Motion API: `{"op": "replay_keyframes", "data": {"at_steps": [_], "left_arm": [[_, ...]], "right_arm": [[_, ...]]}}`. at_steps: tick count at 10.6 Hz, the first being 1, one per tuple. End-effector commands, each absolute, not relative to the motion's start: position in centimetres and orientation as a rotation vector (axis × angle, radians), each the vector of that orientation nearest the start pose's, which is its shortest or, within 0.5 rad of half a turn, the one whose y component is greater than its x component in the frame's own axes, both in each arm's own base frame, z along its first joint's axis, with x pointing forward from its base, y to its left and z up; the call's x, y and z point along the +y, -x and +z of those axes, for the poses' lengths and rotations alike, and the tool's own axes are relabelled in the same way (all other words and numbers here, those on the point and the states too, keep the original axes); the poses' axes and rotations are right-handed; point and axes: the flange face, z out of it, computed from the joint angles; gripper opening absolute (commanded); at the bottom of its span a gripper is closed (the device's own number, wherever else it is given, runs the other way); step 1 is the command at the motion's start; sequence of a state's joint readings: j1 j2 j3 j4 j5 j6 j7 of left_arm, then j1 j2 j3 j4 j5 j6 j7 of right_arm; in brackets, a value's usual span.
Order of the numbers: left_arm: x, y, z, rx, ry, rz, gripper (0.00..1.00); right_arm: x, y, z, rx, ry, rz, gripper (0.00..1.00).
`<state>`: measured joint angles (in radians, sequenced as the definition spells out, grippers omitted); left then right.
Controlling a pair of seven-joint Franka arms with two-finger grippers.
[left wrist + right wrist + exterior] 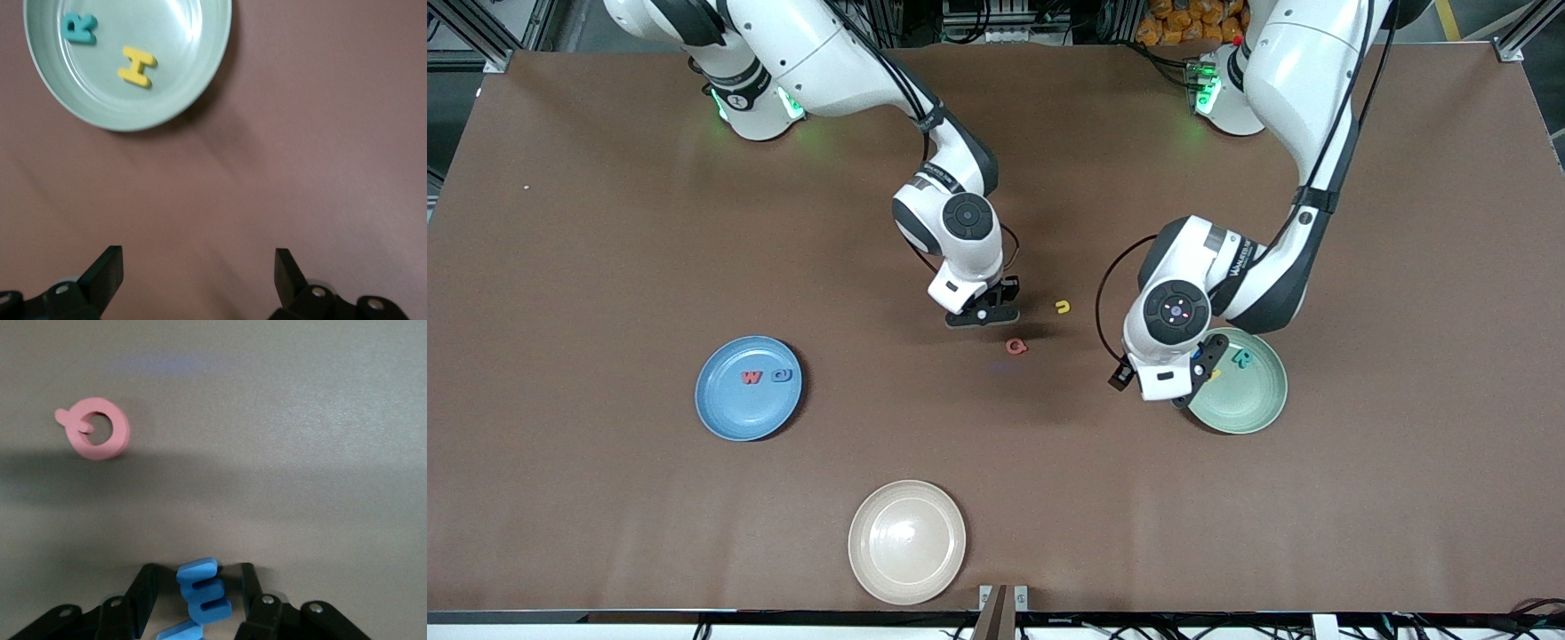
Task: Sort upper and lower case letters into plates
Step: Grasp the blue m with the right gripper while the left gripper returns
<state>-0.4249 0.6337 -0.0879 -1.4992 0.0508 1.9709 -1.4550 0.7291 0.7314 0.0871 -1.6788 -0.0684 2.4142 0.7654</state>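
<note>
Nearest the front camera lies a cream plate point(907, 542), bare, near the table point(605, 498) edge. Farther back, toward the right arm's end, the blue plate point(749, 388) holds a red W point(751, 377) and a blue letter point(782, 375) side by side. Toward the left arm's end, the pale green plate point(1249, 400) lies partly covered in the front view by the left arm's wrist.

The left wrist view fills in what the front view hides: a teal R point(81, 29) and a yellow H point(137, 66) lie in the green plate, apart from each other. In the front view only the R and a sliver of yellow show. The left gripper point(199, 267) hangs over bare table just beside the plate's rim, fingers spread wide, holding nothing.

Between the plates, a pink Q point(1016, 346) lies flat on the table; a small yellow letter point(1062, 307) lies farther back, too small to read for certain.

The right gripper point(983, 313) is low over the table just beside the pink Q. The front view does not show what lies between its fingers; the right wrist view shows a light blue letter point(203, 597) there, cut off at the picture's edge. The fingers stand on either side of the letter, but contact cannot be made out.
</note>
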Motion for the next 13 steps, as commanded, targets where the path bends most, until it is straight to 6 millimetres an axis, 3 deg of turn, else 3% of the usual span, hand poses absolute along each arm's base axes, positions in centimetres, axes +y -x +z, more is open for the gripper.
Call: {"op": "replay_keyframes", "data": {"at_steps": [1,4,6,7,8,11,13], "left_arm": [[-35.0,-60.7,29.6,-1.371,2.719,0.150,1.00],[-38.8,-58.9,28.9,-1.277,2.793,0.122,1.00],[-40.9,-58.4,28.9,-1.214,2.879,0.077,1.00],[-41.3,-58.7,28.9,-1.185,2.927,0.050,1.00],[-41.7,-58.6,28.7,-1.140,2.966,0.037,1.00],[-44.5,-57.3,27.4,-0.928,3.084,0.018,1.00],[-48.0,-55.0,24.6,-0.726,3.166,-0.009,1.00]], "right_arm": [[48.8,-46.4,17.1,-0.101,3.141,-0.021,0.00],[47.3,-48.5,19.3,-0.050,3.128,-0.046,0.00],[43.8,-51.9,23.6,0.029,3.143,-0.043,0.00],[40.7,-53.8,26.3,0.016,3.160,-0.021,0.00],[37.3,-55.4,27.6,0.013,3.192,0.037,0.00],[24.9,-59.7,27.7,-0.054,3.242,0.193,0.00],[18.4,-62.1,28.6,-0.016,3.229,0.187,0.00]]}}
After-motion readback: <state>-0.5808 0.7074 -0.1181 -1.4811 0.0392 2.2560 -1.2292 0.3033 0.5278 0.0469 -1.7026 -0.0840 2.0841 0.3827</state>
